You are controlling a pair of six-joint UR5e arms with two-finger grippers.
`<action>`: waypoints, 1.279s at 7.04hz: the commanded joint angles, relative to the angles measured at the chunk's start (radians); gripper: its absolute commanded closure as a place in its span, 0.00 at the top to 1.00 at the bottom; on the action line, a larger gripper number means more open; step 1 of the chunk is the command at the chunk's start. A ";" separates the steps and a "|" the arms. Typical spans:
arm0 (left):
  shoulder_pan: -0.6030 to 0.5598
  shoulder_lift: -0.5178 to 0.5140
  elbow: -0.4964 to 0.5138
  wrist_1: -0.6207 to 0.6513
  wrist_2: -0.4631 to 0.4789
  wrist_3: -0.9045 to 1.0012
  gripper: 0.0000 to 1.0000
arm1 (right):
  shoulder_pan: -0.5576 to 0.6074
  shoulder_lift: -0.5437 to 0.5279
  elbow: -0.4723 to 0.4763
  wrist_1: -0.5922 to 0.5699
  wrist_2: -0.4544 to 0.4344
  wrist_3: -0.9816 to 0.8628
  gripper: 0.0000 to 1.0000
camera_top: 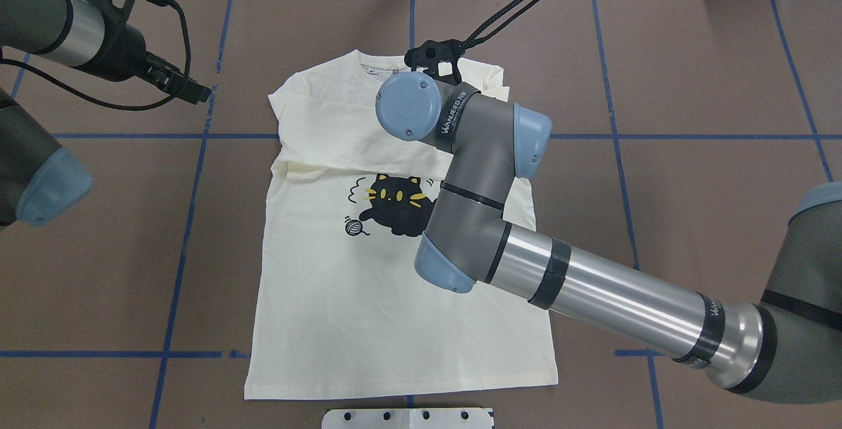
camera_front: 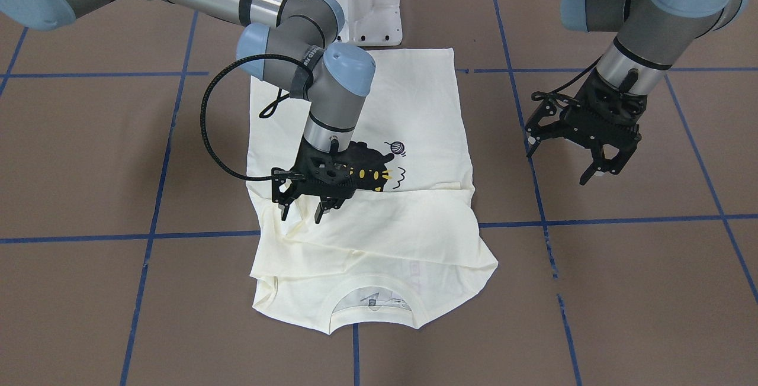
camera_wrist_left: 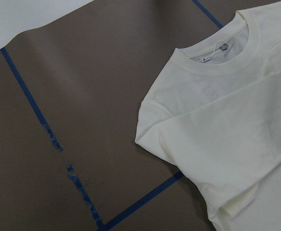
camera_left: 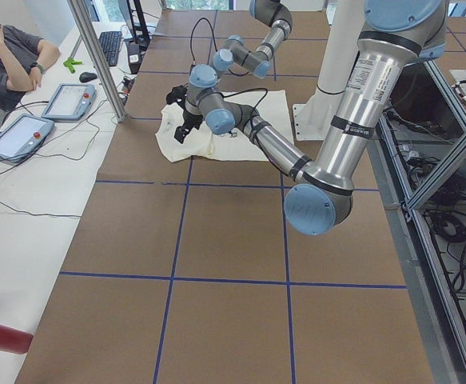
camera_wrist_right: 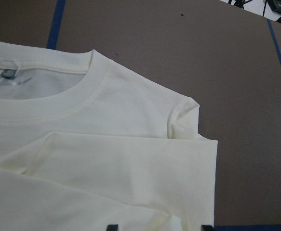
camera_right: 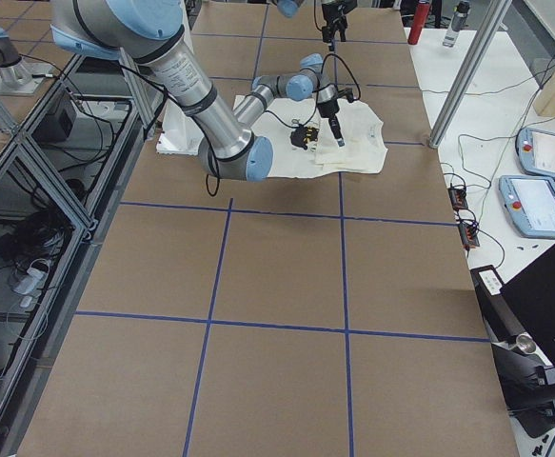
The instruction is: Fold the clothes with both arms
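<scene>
The cream long-sleeved T-shirt (camera_front: 379, 238) lies flat on the brown table with its black cat print (camera_front: 373, 173) facing up. Both sleeves are folded across the chest, and the collar (camera_front: 373, 309) is at the side far from the robot. The shirt also shows in the overhead view (camera_top: 368, 297). My right gripper (camera_front: 302, 213) hovers open and empty just above the folded sleeves; in the overhead view (camera_top: 431, 57) it is mostly hidden by its wrist. My left gripper (camera_front: 559, 164) is open and empty, above bare table beside the shirt. The left wrist view shows the shirt's shoulder (camera_wrist_left: 227, 120), the right wrist view its collar (camera_wrist_right: 82, 91).
The white pedestal base (camera_front: 352, 1) stands at the robot's edge, just short of the shirt's hem. Blue tape lines (camera_front: 195, 235) grid the table. An operator (camera_left: 9, 56) sits at a side bench with tablets (camera_left: 21, 136). A red bottle (camera_left: 1, 336) stands at that bench's near end.
</scene>
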 commanded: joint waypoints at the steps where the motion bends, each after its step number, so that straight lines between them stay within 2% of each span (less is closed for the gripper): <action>1: 0.001 0.000 0.001 0.000 0.000 0.000 1.00 | -0.020 0.013 -0.050 0.001 -0.034 0.017 0.54; 2: 0.001 0.000 0.001 0.000 0.000 0.000 1.00 | -0.022 0.013 -0.058 0.001 -0.034 0.017 0.53; 3: 0.001 0.000 0.001 0.000 0.000 0.000 1.00 | -0.022 0.013 -0.062 0.001 -0.034 0.011 0.46; 4: 0.001 0.000 0.004 0.000 0.000 0.000 1.00 | -0.022 0.013 -0.063 -0.001 -0.034 -0.003 0.10; 5: 0.003 0.000 0.004 0.000 0.000 -0.002 1.00 | -0.020 0.012 -0.061 -0.005 -0.034 -0.021 0.00; 8: 0.004 -0.001 0.004 -0.002 0.000 -0.002 1.00 | 0.016 -0.023 -0.020 -0.010 -0.035 -0.136 0.00; 9: 0.006 -0.003 0.004 -0.002 0.000 -0.003 1.00 | 0.026 -0.098 0.085 -0.010 -0.032 -0.194 0.00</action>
